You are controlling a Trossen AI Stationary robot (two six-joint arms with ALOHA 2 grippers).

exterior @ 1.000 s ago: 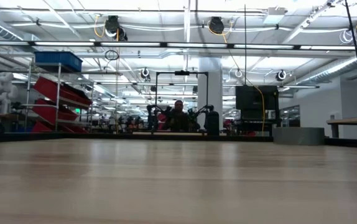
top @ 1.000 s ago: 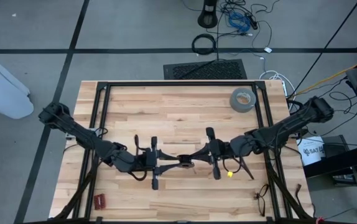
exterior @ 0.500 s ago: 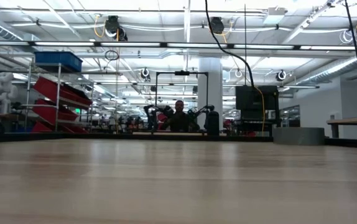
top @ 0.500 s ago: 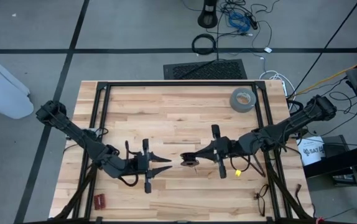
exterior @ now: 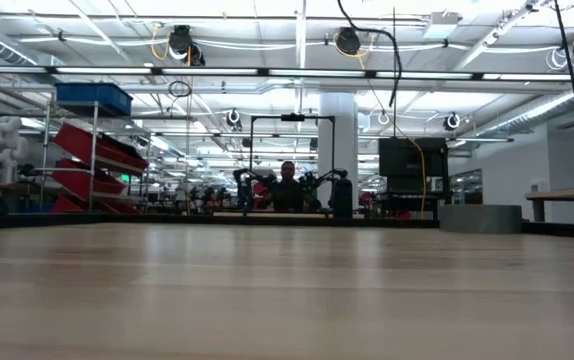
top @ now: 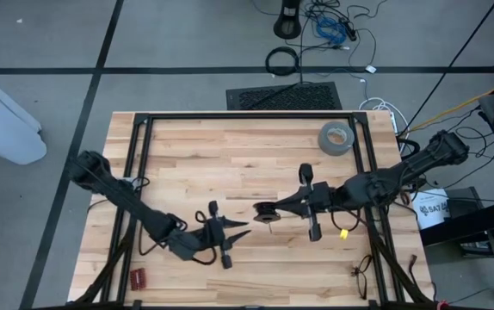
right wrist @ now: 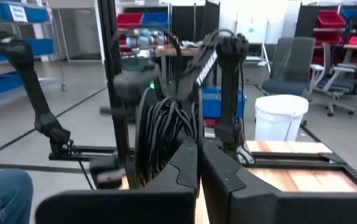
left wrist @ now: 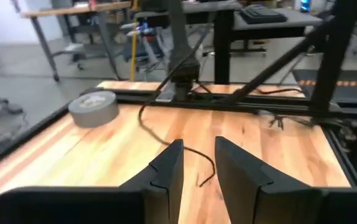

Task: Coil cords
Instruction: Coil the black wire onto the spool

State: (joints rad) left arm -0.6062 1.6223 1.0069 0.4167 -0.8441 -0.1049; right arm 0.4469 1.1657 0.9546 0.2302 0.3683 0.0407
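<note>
1. Left arm: reaches in from the worktop's left edge, bent low toward the front-centre; its left end effector (top: 237,226) points toward the worktop's right edge, fingers (left wrist: 167,170) narrowly parted and gripping nothing.
2. Right arm: enters from the right edge and stretches toward the centre; the right end effector (top: 279,209) has its fingers (right wrist: 188,163) pressed together on the cords (top: 266,210), a small coiled bundle of thin black wire just front of the worktop's centre.
3. The two end effectors stand near each other but apart.
4. Grey tape roll (top: 336,138): lies flat near the back-right corner.
5. Hard to make out: in the right wrist view the coil's (right wrist: 160,134) loops hang beside the fingers, its end hidden; the low view shows only the worktop (exterior: 287,290) with the tape roll, a black cable hanging in at the top, and the room.
6. Writing: white letters on the left arm, seen from the right wrist, cannot be read with certainty.
</note>
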